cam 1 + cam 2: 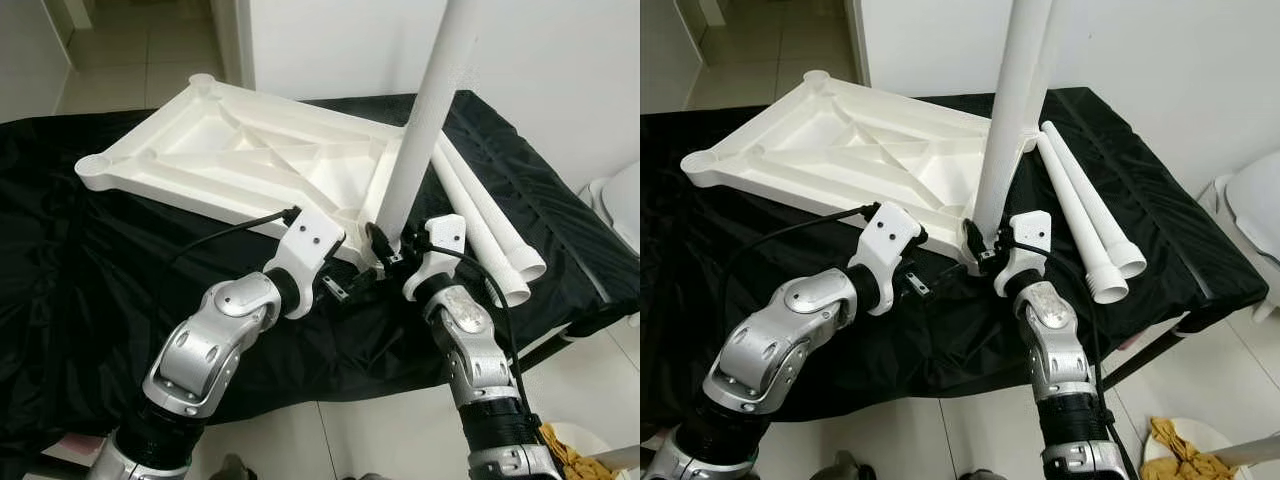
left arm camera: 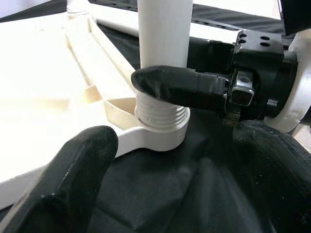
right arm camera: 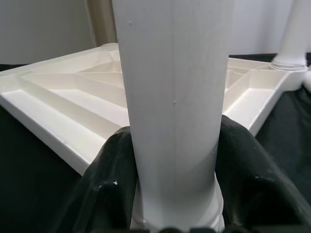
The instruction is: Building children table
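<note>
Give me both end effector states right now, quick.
Left end effector: open, fingers beside the leg's threaded base, not gripping.
Right end effector: closed on the upright white leg standing in the tabletop corner socket.

Both silver arms are reaching forward with elbows bent, wrists converging at the middle. The right gripper (image 1: 985, 245) is clamping its two black fingers (image 3: 109, 184) around a white post, pointing toward twelve o'clock. The left gripper (image 1: 350, 285) is aiming toward three o'clock, fingers spread apart.
</note>
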### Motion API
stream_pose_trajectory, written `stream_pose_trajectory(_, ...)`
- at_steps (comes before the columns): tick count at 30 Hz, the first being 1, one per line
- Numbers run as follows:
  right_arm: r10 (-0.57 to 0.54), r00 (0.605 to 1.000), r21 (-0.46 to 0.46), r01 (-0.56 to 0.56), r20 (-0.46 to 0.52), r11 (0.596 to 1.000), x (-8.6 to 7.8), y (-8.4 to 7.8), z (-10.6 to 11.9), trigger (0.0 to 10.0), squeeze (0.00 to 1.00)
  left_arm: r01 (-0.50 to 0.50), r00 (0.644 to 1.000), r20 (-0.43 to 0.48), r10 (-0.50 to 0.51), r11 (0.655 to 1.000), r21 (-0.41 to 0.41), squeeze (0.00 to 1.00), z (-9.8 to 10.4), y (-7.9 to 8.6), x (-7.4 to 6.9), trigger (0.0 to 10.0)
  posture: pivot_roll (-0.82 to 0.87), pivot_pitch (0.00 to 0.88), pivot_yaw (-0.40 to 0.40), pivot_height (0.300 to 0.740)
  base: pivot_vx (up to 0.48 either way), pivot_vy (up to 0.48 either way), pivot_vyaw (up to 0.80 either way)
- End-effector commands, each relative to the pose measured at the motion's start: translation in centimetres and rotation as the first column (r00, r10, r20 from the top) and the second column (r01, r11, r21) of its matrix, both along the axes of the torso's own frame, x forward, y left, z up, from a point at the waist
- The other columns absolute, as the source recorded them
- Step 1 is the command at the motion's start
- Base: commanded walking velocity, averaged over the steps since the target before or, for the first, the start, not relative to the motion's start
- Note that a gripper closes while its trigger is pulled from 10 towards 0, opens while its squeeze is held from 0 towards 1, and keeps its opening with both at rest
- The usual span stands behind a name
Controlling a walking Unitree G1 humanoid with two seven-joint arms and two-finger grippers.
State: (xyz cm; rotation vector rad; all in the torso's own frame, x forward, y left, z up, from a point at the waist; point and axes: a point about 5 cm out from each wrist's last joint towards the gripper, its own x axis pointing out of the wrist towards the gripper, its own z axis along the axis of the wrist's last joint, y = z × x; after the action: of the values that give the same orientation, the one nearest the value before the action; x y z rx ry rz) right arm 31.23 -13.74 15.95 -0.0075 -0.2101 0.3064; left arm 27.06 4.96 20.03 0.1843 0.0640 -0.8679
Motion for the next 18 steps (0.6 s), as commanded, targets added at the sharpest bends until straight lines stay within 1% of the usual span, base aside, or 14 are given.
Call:
stream_pose_trajectory(1,-0.045,0.999,0.023,0.044,0.023,0.999,-0.3,-0.4,0.6,0.0,0.00,-0.018,1.000,0.009,0.018,1.000,0.012,0.00,0.0,0.1,0.3,10.0,-0.06,0.079,-0.005,0.740,0.000,0.000,0.00)
stream_pose_trajectory(4,-0.071,0.997,0.022,0.070,0.014,0.997,-0.4,-0.4,0.4,0.0,0.00,-0.015,1.000,0.014,0.014,1.000,0.019,0.00,0.0,0.1,0.4,10.0,-0.06,0.080,-0.004,0.740,0.000,0.000,0.00)
stream_pose_trajectory(6,-0.119,0.993,0.024,0.119,0.006,0.993,-0.4,-0.4,0.3,0.0,0.00,-0.014,1.000,0.015,0.014,1.000,0.020,0.00,0.0,0.1,0.4,10.0,-0.06,0.079,-0.003,0.740,0.000,0.000,0.00)
stream_pose_trajectory(7,-0.119,0.993,0.024,0.119,0.006,0.993,-0.4,-0.4,0.3,0.0,0.00,-0.014,1.000,0.015,0.014,1.000,0.020,0.00,0.0,0.1,0.4,10.0,-0.06,0.079,-0.003,0.740,0.000,0.000,0.00)
stream_pose_trajectory(10,-0.225,0.974,0.024,0.226,-0.020,0.974,-0.4,-0.6,0.1,0.0,0.00,-0.014,1.000,0.017,0.014,1.000,0.020,0.00,0.0,0.1,0.5,10.0,-0.06,0.080,-0.001,0.740,0.000,0.000,0.00)
stream_pose_trajectory(12,-0.245,0.969,0.020,0.246,-0.026,0.969,-0.4,-0.6,0.1,0.0,0.00,-0.015,1.000,0.018,0.015,1.000,0.021,0.00,0.1,0.1,0.5,10.0,-0.06,0.080,-0.001,0.740,0.000,0.000,0.00)
stream_pose_trajectory(13,-0.303,0.953,0.011,0.303,-0.025,0.953,-0.4,-0.7,0.1,0.0,0.00,-0.014,1.000,0.020,0.013,1.000,0.022,0.00,0.1,0.1,0.6,10.0,-0.06,0.081,0.001,0.740,0.000,0.000,0.00)
stream_pose_trajectory(15,-0.349,0.937,0.008,0.349,-0.027,0.937,-0.2,-0.3,-0.1,0.0,0.00,-0.011,1.000,0.021,0.011,1.000,0.022,0.00,0.1,0.1,0.6,10.0,-0.07,0.082,0.003,0.740,0.000,0.000,0.00)
stream_pose_trajectory(16,-0.349,0.937,0.008,0.349,-0.027,0.937,-0.2,-0.3,-0.1,0.0,0.00,-0.011,1.000,0.021,0.011,1.000,0.022,0.00,0.1,0.1,0.6,10.0,-0.07,0.082,0.003,0.740,0.000,0.000,0.00)
stream_pose_trajectory(17,-0.356,0.934,0.008,0.357,-0.040,0.934,0.1,0.1,-0.3,0.0,0.00,-0.009,1.000,0.021,0.009,1.000,0.020,0.00,0.1,0.0,0.6,10.0,-0.07,0.082,0.007,0.740,0.000,0.000,0.00)
stream_pose_trajectory(18,-0.340,0.938,0.012,0.342,-0.066,0.940,0.6,1.0,-0.7,0.0,0.00,-0.006,1.000,0.021,0.005,1.000,0.017,0.00,0.1,-0.1,0.6,10.0,-0.07,0.079,0.008,0.740,0.000,0.000,0.00)
